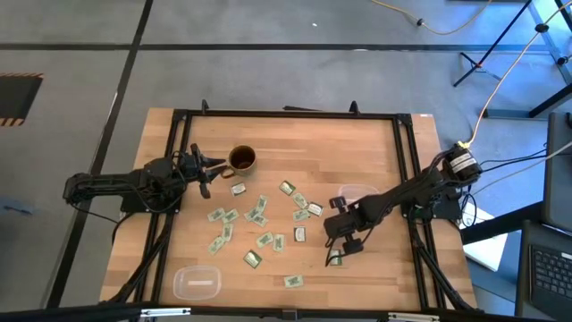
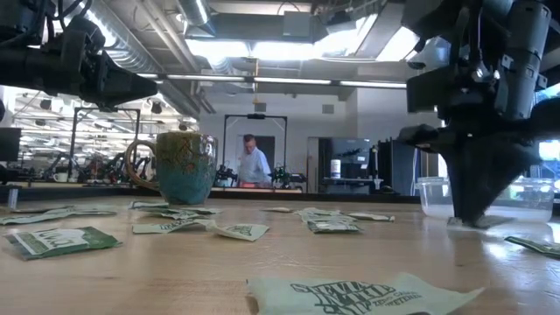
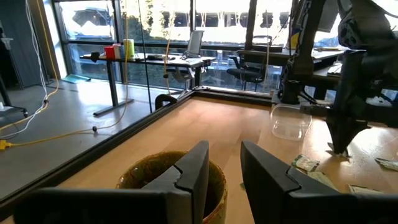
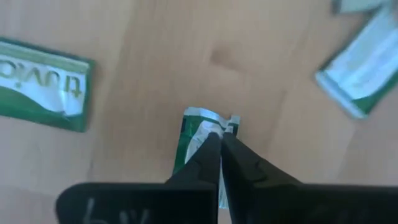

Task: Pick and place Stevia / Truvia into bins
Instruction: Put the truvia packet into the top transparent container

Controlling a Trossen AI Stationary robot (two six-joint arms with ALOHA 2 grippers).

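Several green and white Truvia sachets [image 1: 258, 215] lie flat and scattered over the middle of the wooden table. My right gripper [image 1: 337, 254] points down at the table's right near part, shut on one sachet [image 4: 198, 132]. One clear bin [image 1: 197, 282] stands by the near edge. The other bin [image 1: 358, 191] stands just behind my right arm. My left gripper [image 1: 207, 173] hovers open beside the brown mug [image 1: 242, 159], over the far left part, touching nothing. My right gripper pinches one end of a sachet [image 4: 205, 127] between its two fingertips [image 4: 214, 149], coming from above and pointing down. In the low view the fingertips [image 2: 477, 214] reach the table top, so the sachet sits at or just above the wood.
The mug [image 2: 184, 166] stands upright at the far left of the sachet field. Other sachets [image 4: 43, 84] lie close around the held one. A black frame [image 1: 407, 161] borders the table. A person [image 2: 254, 162] stands far off in the room.
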